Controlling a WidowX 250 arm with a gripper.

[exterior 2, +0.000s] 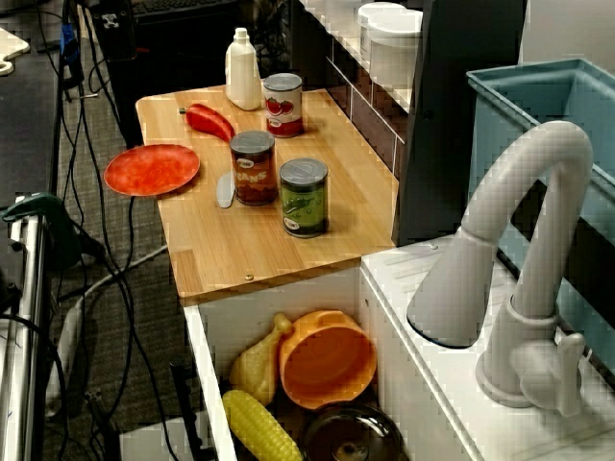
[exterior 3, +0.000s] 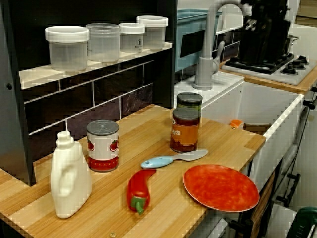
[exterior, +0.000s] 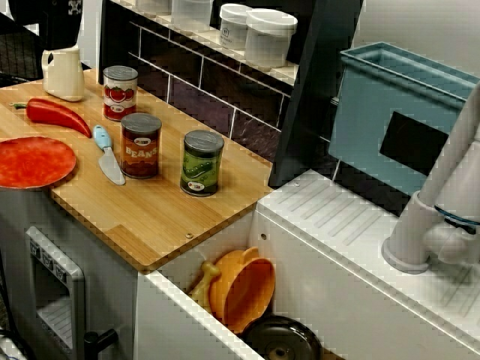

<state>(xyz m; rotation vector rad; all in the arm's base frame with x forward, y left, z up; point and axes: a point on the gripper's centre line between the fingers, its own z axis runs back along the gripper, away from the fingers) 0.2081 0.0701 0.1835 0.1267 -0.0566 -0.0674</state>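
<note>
In the view from the counter's end, a black arm-like mass (exterior 3: 265, 29) hangs nearer than the grey faucet (exterior 3: 205, 49); no fingers can be made out on it. The other two views show no gripper. On the wooden counter (exterior: 150, 214) stand a green-label can (exterior: 201, 163), a beans can (exterior: 141, 145) and a tomato can (exterior: 120, 92). A blue-handled knife (exterior: 109, 156) lies beside the beans can. A red pepper (exterior: 56, 114), a red plate (exterior: 34, 161) and a white jug (exterior: 65, 73) sit at the left end.
The sink (exterior 2: 207, 346) holds an orange bowl (exterior 2: 327, 360), a corn cob (exterior 2: 261, 427), a toy drumstick (exterior 2: 255, 365) and a dark pot (exterior 2: 356, 437). A blue rack (exterior: 405, 112) stands behind the drainboard. Several lidded jars (exterior 3: 104, 42) line the shelf. A stove (exterior 3: 277, 64) lies beyond the sink.
</note>
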